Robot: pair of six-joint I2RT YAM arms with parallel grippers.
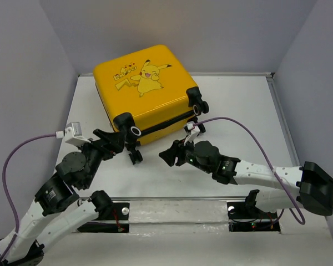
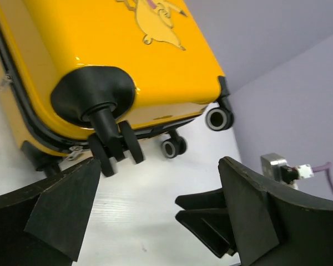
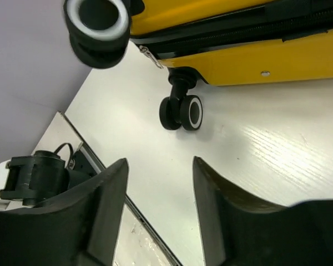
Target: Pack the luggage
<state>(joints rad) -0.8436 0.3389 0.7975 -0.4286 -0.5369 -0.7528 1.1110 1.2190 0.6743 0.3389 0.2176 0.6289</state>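
Observation:
The luggage (image 1: pixel 141 83), a small yellow hard-shell suitcase with a cartoon print on top, lies flat and closed at the back left of the white table; its lining is hidden. Its caster wheels (image 1: pixel 135 133) face the arms. My left gripper (image 1: pixel 112 139) is open and empty, just short of the near-left wheel (image 2: pixel 114 147), not touching it. My right gripper (image 1: pixel 167 157) is open and empty above the table in front of the suitcase's zipper side (image 3: pixel 255 55), with a lower wheel (image 3: pixel 181 112) ahead of it. In the wrist views the left gripper (image 2: pixel 160 166) and right gripper (image 3: pixel 160 162) hold nothing.
Grey walls enclose the table (image 1: pixel 238 111) on the left, back and right. Purple cables (image 1: pixel 250 130) loop from both wrists. A metal rail (image 1: pixel 177 200) runs along the near edge by the arm bases. The right gripper's fingers (image 2: pixel 205 216) show in the left wrist view.

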